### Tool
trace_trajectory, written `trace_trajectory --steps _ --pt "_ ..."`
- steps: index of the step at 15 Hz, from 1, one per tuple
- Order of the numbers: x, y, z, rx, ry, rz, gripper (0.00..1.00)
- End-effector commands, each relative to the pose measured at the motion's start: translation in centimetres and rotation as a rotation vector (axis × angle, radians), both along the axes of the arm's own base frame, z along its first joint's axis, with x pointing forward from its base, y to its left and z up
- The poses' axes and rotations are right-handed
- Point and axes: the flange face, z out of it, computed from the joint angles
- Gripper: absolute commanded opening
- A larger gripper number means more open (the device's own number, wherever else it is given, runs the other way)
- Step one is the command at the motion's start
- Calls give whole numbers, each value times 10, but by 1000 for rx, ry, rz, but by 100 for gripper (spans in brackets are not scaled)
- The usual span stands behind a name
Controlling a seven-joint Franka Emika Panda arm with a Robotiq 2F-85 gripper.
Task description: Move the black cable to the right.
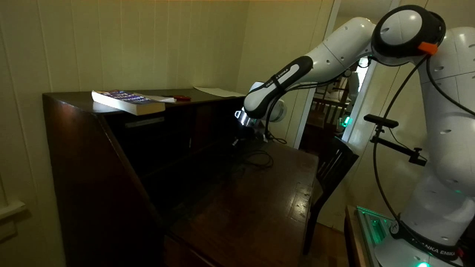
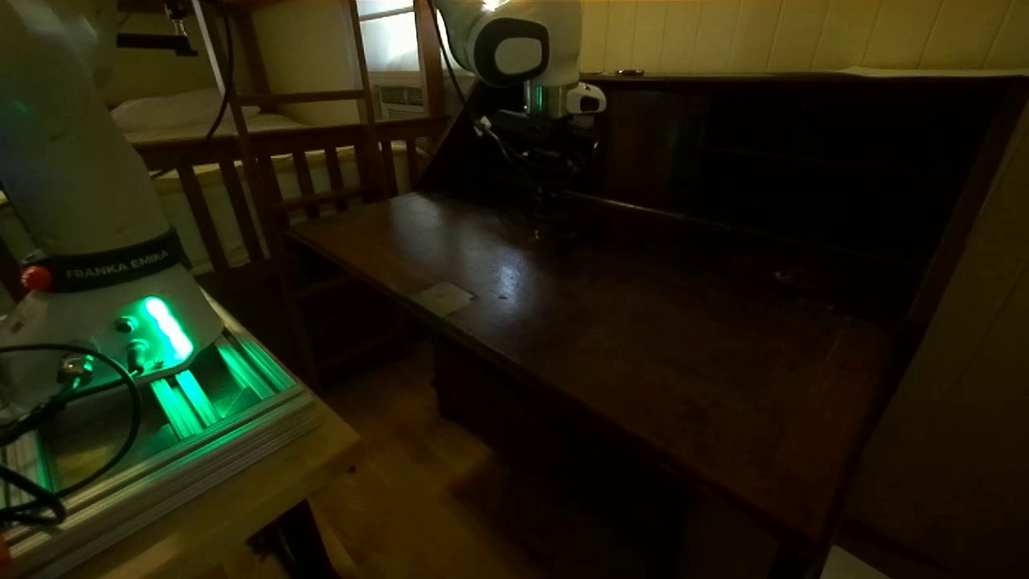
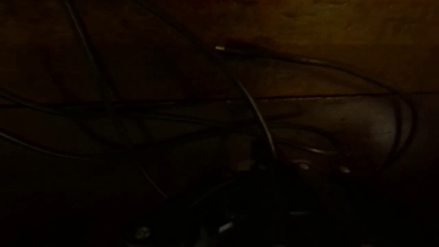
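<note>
In the wrist view the black cable (image 3: 257, 111) loops over the tabletop (image 1: 252, 207) and slants from your claw (image 2: 555, 229) toward eleven o'clock, but you cannot tell the claw's opening or whether it grips.

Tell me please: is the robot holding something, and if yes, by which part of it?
Whether it holds anything cannot be told: in the wrist view, a strand of the black cable runs toward the jaws, but darkness hides whether they grip it.

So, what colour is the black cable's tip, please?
The cable's tip looks golden, clearest in the wrist view.
</note>
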Motion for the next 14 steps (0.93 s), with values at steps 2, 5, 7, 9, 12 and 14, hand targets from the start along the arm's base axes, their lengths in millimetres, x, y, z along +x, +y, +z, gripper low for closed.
trace_trajectory --steps 2,5,7,9,12,14 --pt "-53 -12 30 101 -16 222 1" --pt "-78 -14 40 196 -49 348 1" --pt "-96 -12 45 280 -62 432 1" --pt "-117 -10 53 358 -53 531 1" --pt "-146 -20 78 290 -103 533 1" --pt "-160 -30 91 197 -146 464 1"
